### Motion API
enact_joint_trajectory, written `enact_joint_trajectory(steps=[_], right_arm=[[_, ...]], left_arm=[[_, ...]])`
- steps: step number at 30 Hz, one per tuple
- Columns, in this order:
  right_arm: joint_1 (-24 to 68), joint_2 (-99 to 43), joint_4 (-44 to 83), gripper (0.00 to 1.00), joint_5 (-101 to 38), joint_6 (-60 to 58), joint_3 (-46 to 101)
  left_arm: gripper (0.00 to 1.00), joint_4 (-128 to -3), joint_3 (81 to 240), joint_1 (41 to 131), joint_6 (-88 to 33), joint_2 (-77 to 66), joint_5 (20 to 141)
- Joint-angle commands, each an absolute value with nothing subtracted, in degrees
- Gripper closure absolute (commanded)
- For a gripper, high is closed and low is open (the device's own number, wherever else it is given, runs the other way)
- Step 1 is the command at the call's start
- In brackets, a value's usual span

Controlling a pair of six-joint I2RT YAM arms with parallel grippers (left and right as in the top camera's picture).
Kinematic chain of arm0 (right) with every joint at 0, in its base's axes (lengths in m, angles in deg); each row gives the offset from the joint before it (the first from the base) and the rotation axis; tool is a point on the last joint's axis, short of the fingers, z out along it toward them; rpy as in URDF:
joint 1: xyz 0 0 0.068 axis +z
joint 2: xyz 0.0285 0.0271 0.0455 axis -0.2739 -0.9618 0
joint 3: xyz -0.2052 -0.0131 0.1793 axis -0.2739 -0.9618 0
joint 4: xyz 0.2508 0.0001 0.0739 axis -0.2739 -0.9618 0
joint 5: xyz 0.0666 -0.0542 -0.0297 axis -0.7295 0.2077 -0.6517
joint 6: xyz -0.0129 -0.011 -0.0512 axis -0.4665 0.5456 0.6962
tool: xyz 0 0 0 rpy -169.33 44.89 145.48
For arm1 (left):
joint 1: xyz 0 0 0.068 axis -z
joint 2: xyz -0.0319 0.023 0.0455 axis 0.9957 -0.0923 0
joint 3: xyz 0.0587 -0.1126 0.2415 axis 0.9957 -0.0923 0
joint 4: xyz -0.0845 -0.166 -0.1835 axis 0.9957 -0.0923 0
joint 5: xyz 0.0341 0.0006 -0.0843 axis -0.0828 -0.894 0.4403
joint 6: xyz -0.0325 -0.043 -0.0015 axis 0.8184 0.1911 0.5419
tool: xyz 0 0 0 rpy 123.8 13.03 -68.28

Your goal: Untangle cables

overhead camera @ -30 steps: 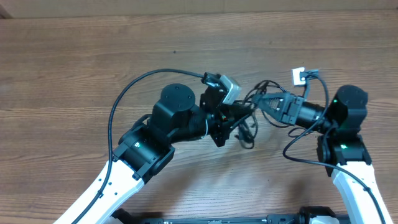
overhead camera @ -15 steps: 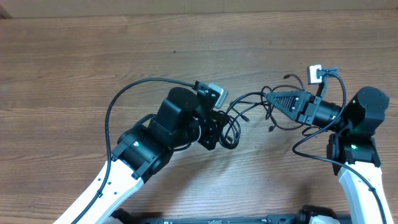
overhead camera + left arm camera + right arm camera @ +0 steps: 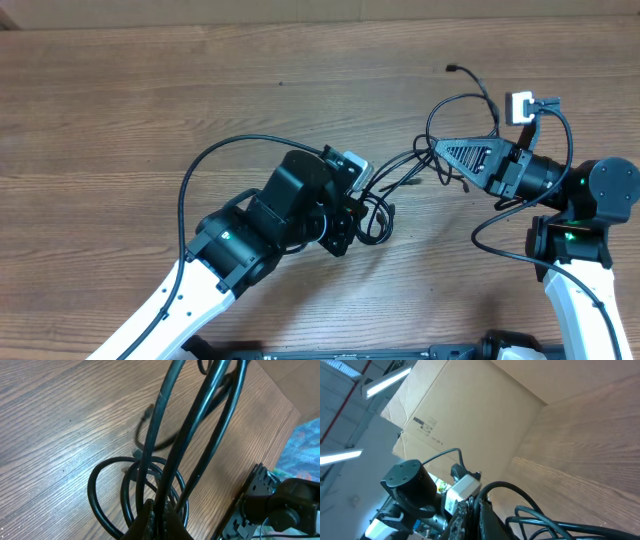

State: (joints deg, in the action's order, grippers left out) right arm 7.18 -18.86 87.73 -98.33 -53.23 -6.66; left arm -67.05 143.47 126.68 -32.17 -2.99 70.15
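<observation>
Both arms angle inward, the left gripper [image 3: 156, 520] pinching the cables [image 3: 190, 435] near centre, the right gripper [image 3: 440, 148] clamped on them further right. The cardboard box's [image 3: 470, 405] label is unreadable.

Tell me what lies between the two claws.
In the overhead view, black cables stretch from the left claw to the right claw, both shut on them, over the wooden table.
</observation>
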Motion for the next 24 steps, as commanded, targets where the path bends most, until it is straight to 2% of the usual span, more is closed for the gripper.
enact_joint_trajectory(steps=[1,15,24], right_arm=[[6.8,-18.0,88.4,0.96,-97.3,-55.0,-5.5],[6.8,-18.0,88.6,0.96,-89.8,-60.4,-5.5],[6.8,-18.0,95.1,0.96,-84.7,-64.0,-5.5]], left_arm=[[0.96,-67.3,144.4,127.2,-33.5,-4.7,69.9],[0.96,-66.3,144.4,127.2,-38.4,-5.1,75.7],[0.96,-66.7,144.4,127.2,-38.4,-7.2,80.1]])
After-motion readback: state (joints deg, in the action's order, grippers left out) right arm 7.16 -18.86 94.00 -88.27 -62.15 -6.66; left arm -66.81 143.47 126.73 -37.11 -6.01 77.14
